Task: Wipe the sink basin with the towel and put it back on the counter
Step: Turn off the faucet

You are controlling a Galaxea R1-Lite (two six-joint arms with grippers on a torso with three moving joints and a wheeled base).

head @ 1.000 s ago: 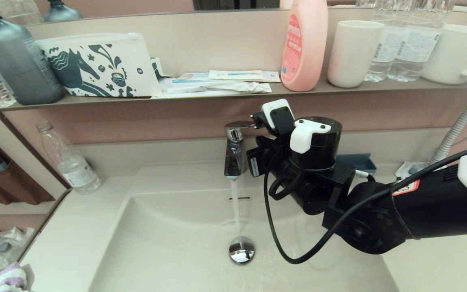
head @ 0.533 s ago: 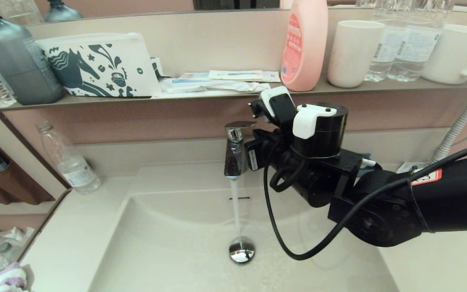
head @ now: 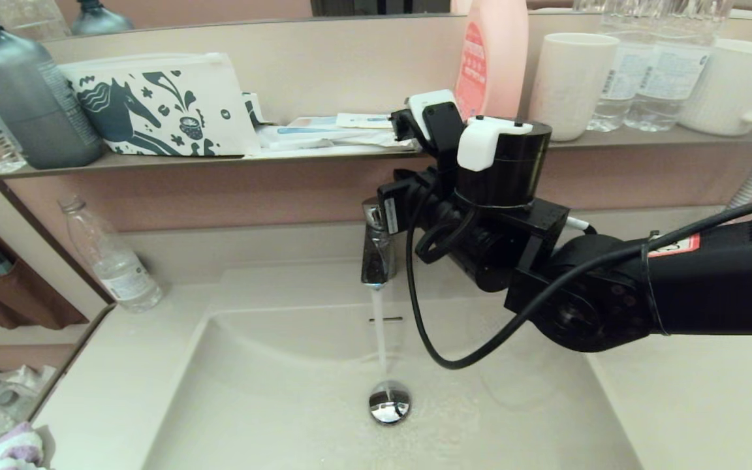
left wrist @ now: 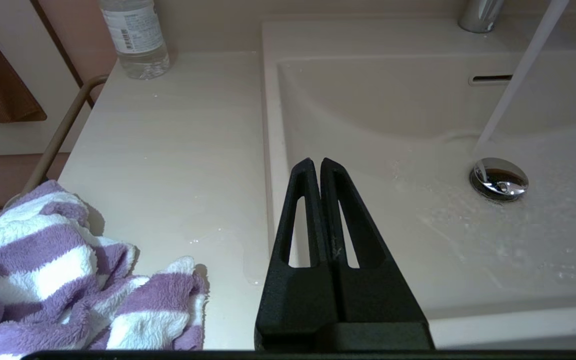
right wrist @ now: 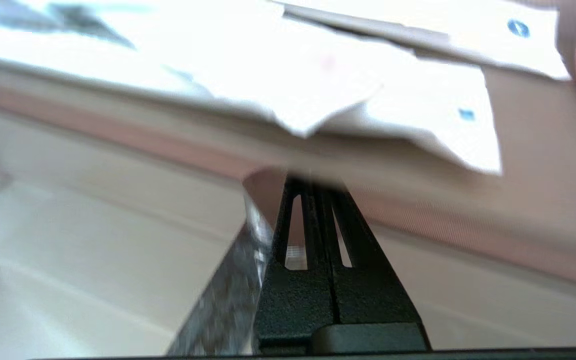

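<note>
The cream sink basin (head: 271, 398) has water running from the chrome faucet (head: 376, 258) onto its round drain plug (head: 389, 403). The purple-and-white striped towel (left wrist: 43, 280) lies crumpled on the counter (left wrist: 168, 150) left of the basin; it also shows at the head view's lower left corner as the towel (head: 14, 450). My left gripper (left wrist: 316, 162) hangs shut and empty over the basin's left rim, apart from the towel. My right gripper (right wrist: 313, 182) is shut on nothing, up near the shelf edge. In the head view the right wrist (head: 500, 189) hides its fingers.
A grey-brown shelf (head: 324, 155) just above the right wrist carries a horse-print pouch (head: 160, 104), paper packets (head: 350, 134), a pink bottle (head: 490, 72), cups and bottles. A clear water bottle (head: 111, 261) stands on the counter's back left. A hose (head: 735, 209) hangs at right.
The right arm has risen and shifted left, from level with the faucet lever to up near the shelf edge. Water keeps running. The towel has not moved.
</note>
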